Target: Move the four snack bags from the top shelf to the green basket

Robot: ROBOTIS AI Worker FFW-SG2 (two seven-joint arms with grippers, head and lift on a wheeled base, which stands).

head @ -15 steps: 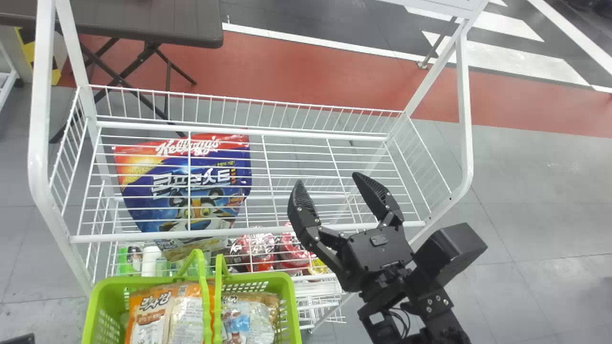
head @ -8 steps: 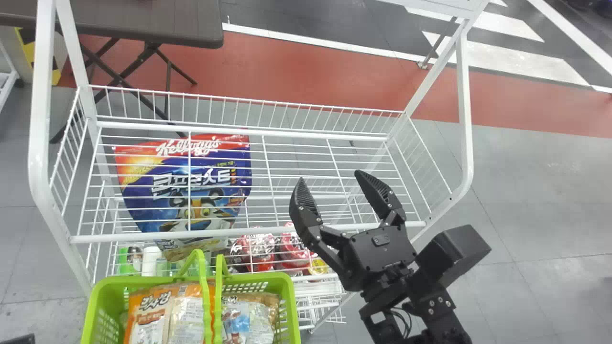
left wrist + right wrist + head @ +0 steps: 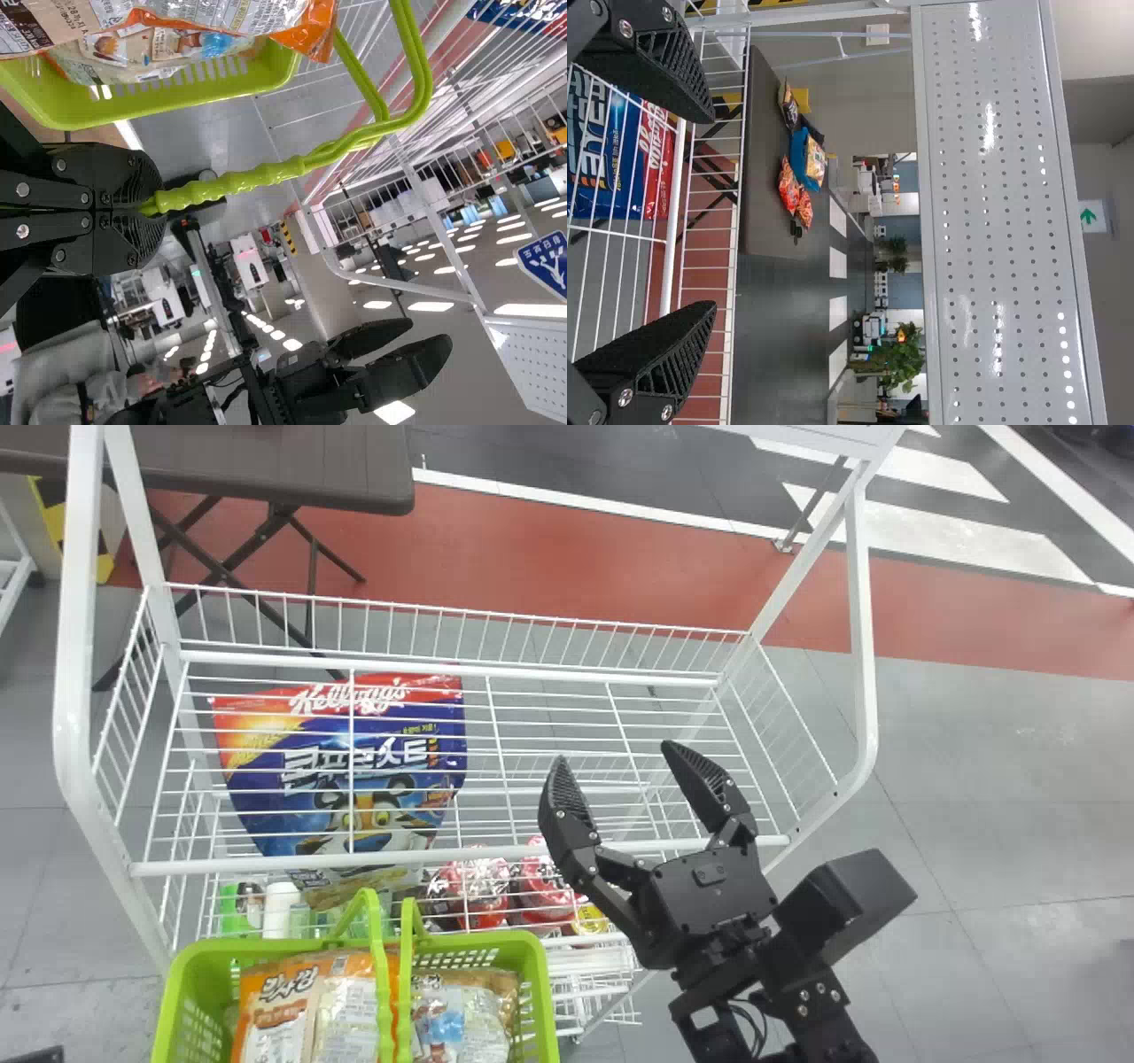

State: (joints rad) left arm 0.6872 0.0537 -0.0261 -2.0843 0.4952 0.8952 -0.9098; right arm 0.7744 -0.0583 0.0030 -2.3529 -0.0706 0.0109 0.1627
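White wire shelf (image 3: pixel 443 855) above grey floor (image 3: pixel 1019 806)

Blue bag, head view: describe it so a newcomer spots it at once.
Find the white rack. Under its upper wires, at left, is a large bag with a cartoon tiger. Its blue body sets it apart from the orange bag in the green basket.

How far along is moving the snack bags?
Done: snack bags lie in the green basket, though I can't count all four. In hand: the left gripper grips the basket's handle; the right gripper is open, holding nothing. Left: probably nothing; I see no bag on the top shelf.
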